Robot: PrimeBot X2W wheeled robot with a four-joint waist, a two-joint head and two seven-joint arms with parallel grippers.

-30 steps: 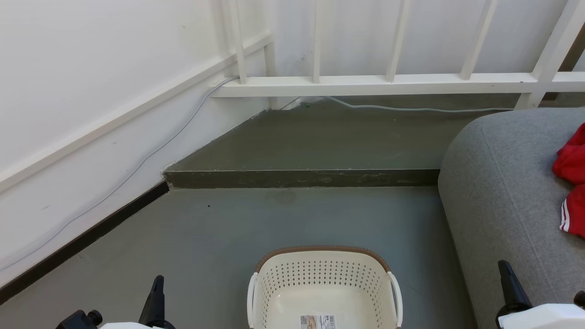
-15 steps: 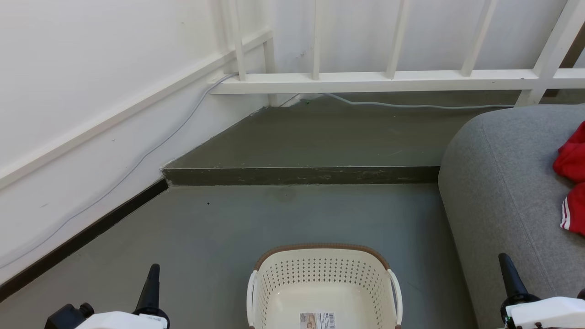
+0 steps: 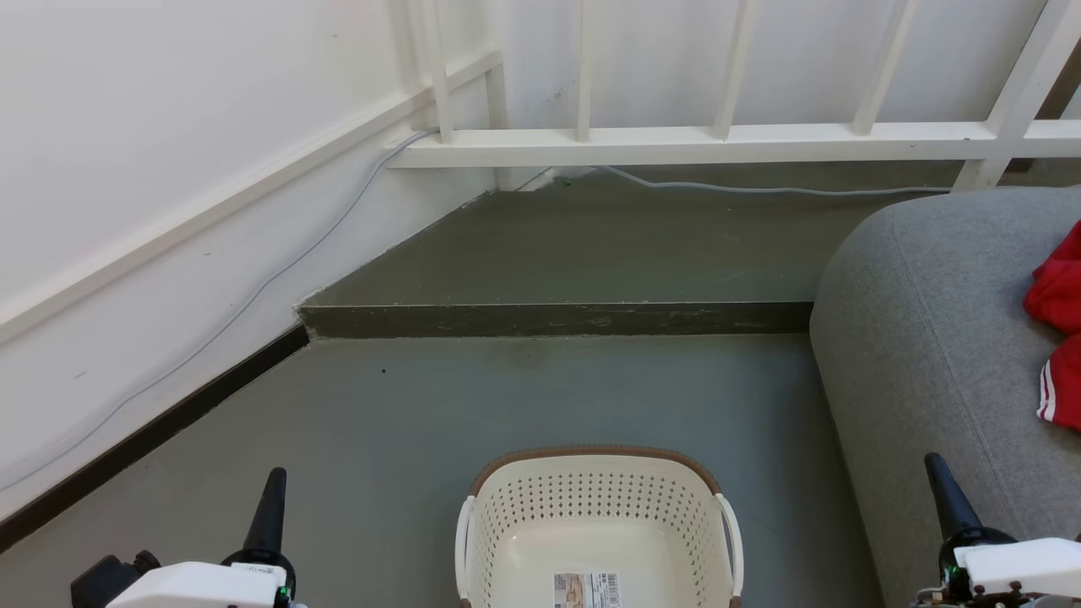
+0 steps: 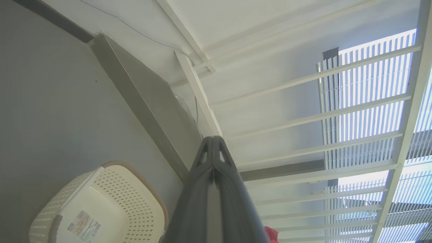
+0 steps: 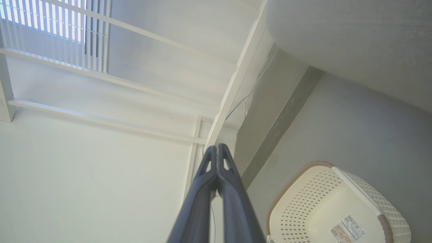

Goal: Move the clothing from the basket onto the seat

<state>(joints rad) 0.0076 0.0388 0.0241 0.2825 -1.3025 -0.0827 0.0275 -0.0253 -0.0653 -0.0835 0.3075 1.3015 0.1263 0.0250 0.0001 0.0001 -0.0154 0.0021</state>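
**Clothing on the seat, basket on the floor between two closed grippers**

In the head view, the left gripper [image 3: 274, 485] points up from the lower left, over the floor [image 3: 405, 422]. The left wrist view shows its fingers [image 4: 204, 158] clenched tip to tip. The basket [image 3: 591, 498] stands upright on the floor between the two grippers, well short of the step [image 3: 549, 319]. Its pale bottom shows, with a label [image 3: 587, 589] lying flat on it. The right gripper [image 3: 936, 473] rises at the lower right, in front of the seat's left edge. In the right wrist view its fingers [image 5: 225, 165] are likewise pressed together at the tips. The seat [image 3: 920, 338] stands on the floor just right of the basket. The clothing [image 3: 1060, 338] lies crumpled on top of the seat, away from that left edge and apart from both grippers.
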